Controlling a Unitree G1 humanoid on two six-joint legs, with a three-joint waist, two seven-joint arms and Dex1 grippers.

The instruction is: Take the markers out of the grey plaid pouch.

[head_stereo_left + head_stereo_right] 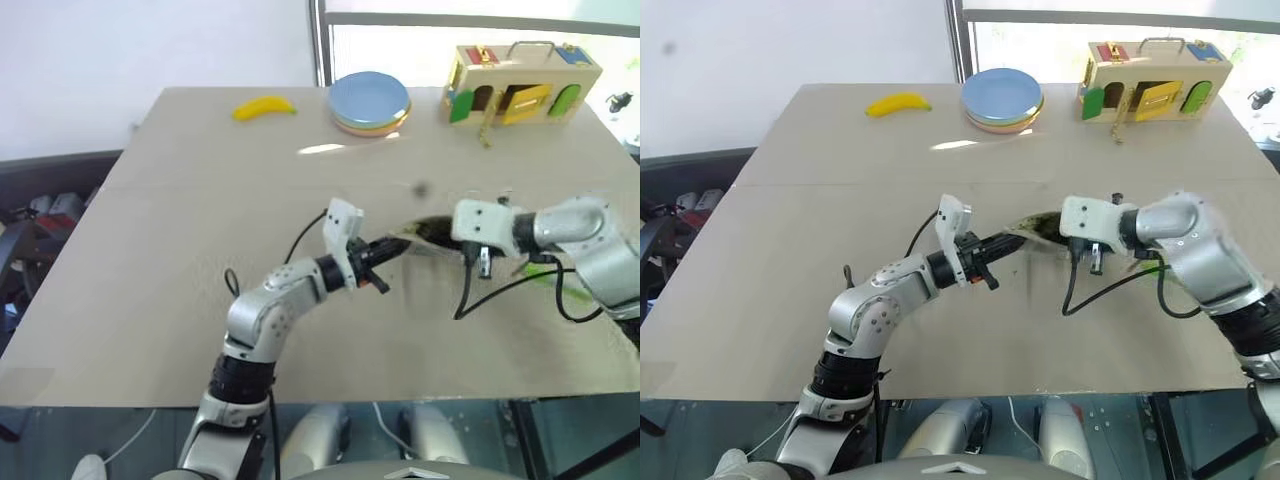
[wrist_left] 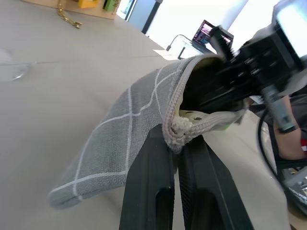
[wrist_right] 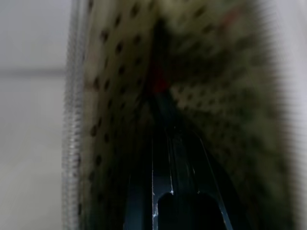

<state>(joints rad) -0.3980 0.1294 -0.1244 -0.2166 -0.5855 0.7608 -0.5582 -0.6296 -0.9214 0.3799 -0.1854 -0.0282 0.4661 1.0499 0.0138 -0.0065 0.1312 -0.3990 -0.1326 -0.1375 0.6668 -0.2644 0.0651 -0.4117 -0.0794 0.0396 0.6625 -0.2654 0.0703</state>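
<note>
Beige and broad, the counter (image 1: 200,200) fills the middle of both eye views, with a pale wall and a window frame behind it. Along its far edge, at the upper right of the frame, stands a wooden latch-board toy box (image 1: 522,83) with coloured doors; left of it sits a stack of round pastel plates (image 1: 370,102), and further left a yellow banana (image 1: 265,107).

Near the centre of the frame, the grey plaid pouch (image 2: 129,143) is lifted at its mouth end. The left gripper (image 2: 178,143) is pinched tight on the zipper edge at the corner of the opening, its two black fingers closed on the seam and holding the mouth up and agape. From the right of the frame the right gripper (image 1: 440,232) is pushed into that opening. Its own wrist view looks down the spotted yellowish lining (image 3: 110,96), where the fingers stand narrow and together, reaching toward a dark marker (image 3: 163,103) with a red tip lying deep in the fold. Whether the marker is actually caught between them cannot be told.

The step in hand appears to be drawing out the first marker. To do it well, the left gripper should probably keep the mouth taut and steady, while the right pulls back straight along the pouch's length, so the marker does not snag on the lining or zipper.
</note>
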